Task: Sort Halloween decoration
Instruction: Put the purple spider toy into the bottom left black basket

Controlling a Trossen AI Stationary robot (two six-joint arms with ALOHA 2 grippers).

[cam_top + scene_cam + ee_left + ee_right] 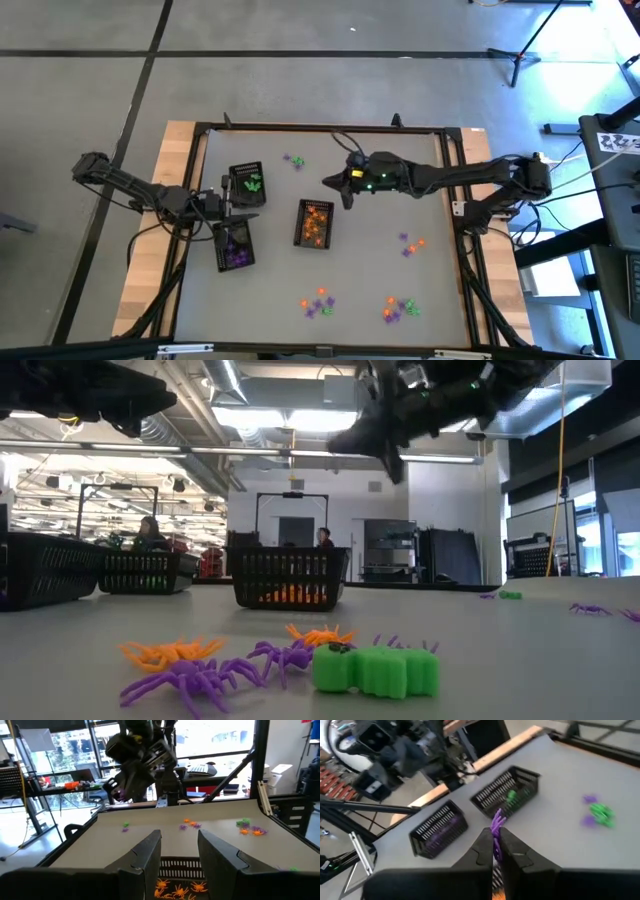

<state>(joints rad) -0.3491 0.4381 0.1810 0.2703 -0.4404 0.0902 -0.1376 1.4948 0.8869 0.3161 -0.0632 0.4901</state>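
Three black trays stand left of the table's middle: one with green trinkets (248,185), one with purple ones (236,246), one with orange ones (315,222). Loose Halloween decoration lies in small heaps at the far side (295,160), at the right (412,243) and near the front edge (318,303) (400,308). My right gripper (331,184) hangs above the table beside the orange tray's far end, shut on a purple trinket (497,822). My left gripper (178,851) stands open between the green and purple trays, nothing between its fingers. My right gripper pinches the purple trinket by its lower part (496,842) between its two fingers. The rest of the trinket sticks out past the fingertips. The fingers point toward the table's left, slanting a little down. The trinket is lifted clear of the table.
A black frame (320,128) runs around the grey table top, with wooden strips (150,240) outside it. In the low view purple, orange and green trinkets (300,660) lie close to the camera. People sit far off in the room behind (150,535).
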